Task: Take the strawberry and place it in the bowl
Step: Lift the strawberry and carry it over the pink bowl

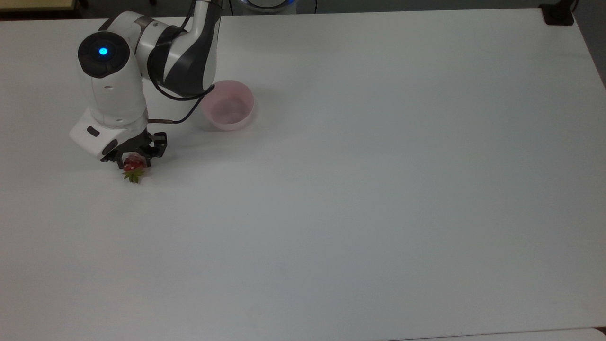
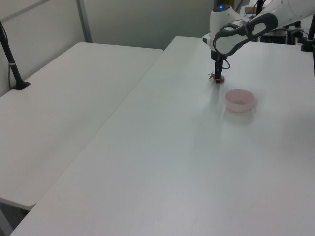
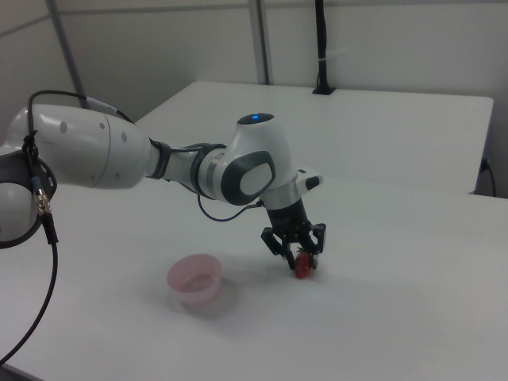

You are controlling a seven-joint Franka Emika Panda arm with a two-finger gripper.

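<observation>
The small red strawberry (image 1: pixel 134 166) with its green cap lies on the white table at the top view's left. My gripper (image 1: pixel 133 162) is down over it, its dark fingers pressed to either side of the fruit, which still rests on the table. The right view shows the strawberry (image 3: pixel 304 268) under the gripper (image 3: pixel 303 258). The pale pink bowl (image 1: pixel 227 105) stands upright with nothing in it, up and to the right of the fruit in the top view. In the left view the bowl (image 2: pixel 240 100) sits just in front of the strawberry (image 2: pixel 220 78).
The white table (image 1: pixel 378 189) stretches wide to the top view's right. A black clamp (image 1: pixel 558 14) sits at its far right corner. A second white table (image 2: pixel 74 98) with a black post (image 2: pixel 10 59) adjoins on the left view's left.
</observation>
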